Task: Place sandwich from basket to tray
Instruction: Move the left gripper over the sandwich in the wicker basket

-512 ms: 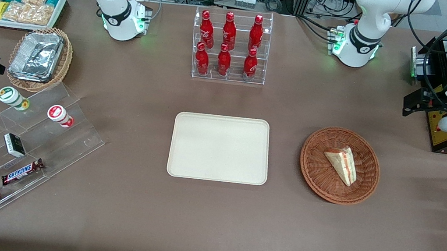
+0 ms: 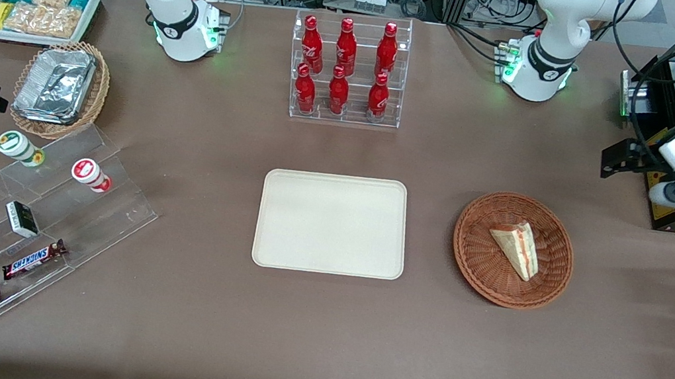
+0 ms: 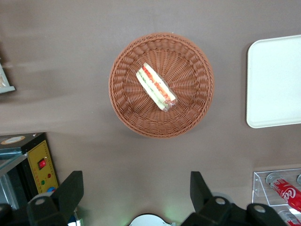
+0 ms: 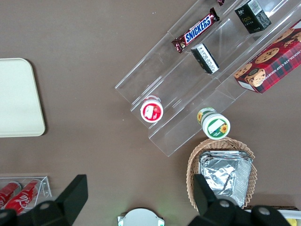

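The sandwich is seen lying on its side in the middle of the basket, its red and green filling edge turned upward in the wrist view, so the broad bread faces are offered to a grip from either side. The basket is set on the bare table about midway between the bench's front-camera edge and the edge where the arm bases stand, toward the working arm's end. The tray, unoccupied, is placed at the centre of the bench, beside the basket with a strip of bare table between them, which should allow a short sideways carry.

The gripper is held high above the table, off the basket and toward the arm-base edge, nothing being held; its fingers are spread wide apart. The task is judged to be at its approach stage, the sandwich not yet lifted. A descent centred over the wedge is judged necessary next.
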`<state>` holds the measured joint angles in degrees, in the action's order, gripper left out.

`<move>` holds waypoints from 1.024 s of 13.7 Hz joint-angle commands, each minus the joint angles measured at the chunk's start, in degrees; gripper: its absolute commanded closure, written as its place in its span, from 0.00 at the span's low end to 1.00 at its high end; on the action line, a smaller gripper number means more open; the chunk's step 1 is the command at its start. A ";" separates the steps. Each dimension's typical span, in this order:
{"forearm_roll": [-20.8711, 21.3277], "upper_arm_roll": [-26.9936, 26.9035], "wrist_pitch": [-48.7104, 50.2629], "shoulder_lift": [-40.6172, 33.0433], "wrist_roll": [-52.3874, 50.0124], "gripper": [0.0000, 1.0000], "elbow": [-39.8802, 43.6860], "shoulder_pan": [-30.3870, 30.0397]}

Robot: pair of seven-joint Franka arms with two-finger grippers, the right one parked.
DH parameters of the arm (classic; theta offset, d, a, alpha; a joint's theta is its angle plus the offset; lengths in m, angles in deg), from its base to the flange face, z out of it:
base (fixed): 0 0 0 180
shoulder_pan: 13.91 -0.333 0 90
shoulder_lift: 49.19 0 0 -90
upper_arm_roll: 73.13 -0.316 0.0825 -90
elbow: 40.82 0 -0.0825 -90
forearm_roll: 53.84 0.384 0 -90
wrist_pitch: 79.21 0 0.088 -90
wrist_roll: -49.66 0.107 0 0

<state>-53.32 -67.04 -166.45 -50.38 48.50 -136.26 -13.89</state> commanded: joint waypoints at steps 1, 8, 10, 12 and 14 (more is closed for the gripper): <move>0.27 0.24 -5.46 -0.56 0.54 0.00 -7.10 -0.02; 0.27 0.24 -29.09 -2.32 0.01 0.00 -26.87 0.07; 0.27 0.24 -35.68 -2.49 -0.42 0.00 -31.27 0.07; 0.27 0.32 -40.96 -1.18 -3.57 0.00 -33.57 0.07; 0.27 0.32 -44.40 -0.48 -9.01 0.00 -35.33 0.07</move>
<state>-53.36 -66.96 -207.68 -50.10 44.26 -169.17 -13.83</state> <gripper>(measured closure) 0.000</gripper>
